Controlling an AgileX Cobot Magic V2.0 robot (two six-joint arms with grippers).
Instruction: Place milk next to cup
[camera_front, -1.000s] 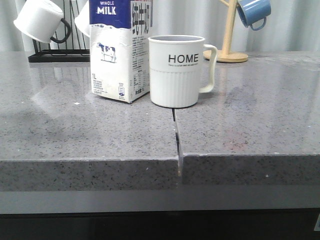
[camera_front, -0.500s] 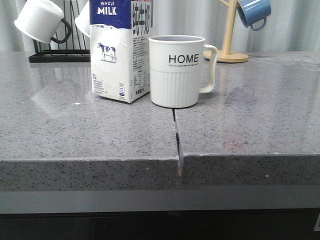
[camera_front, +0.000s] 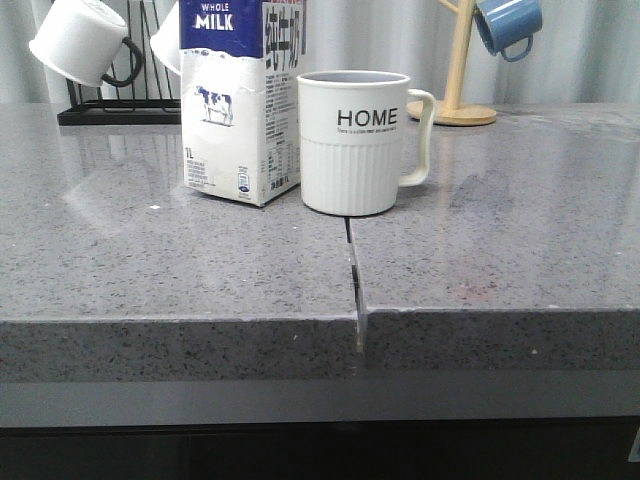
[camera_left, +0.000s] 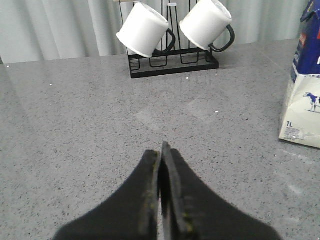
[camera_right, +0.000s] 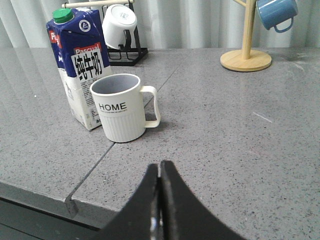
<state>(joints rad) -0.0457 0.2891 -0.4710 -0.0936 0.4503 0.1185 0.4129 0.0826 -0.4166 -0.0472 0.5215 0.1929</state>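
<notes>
milk upright, just beside cup, well ahead of both fingertips | left gripper pressed together, empty | right gripper pressed together, empty | right wrist alone shows green cap

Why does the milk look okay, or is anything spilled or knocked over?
Nothing stands out. The milk stands upright beside the cup, also upright, on a dry counter. Both grippers' jaws are shut and hold nothing.
</notes>
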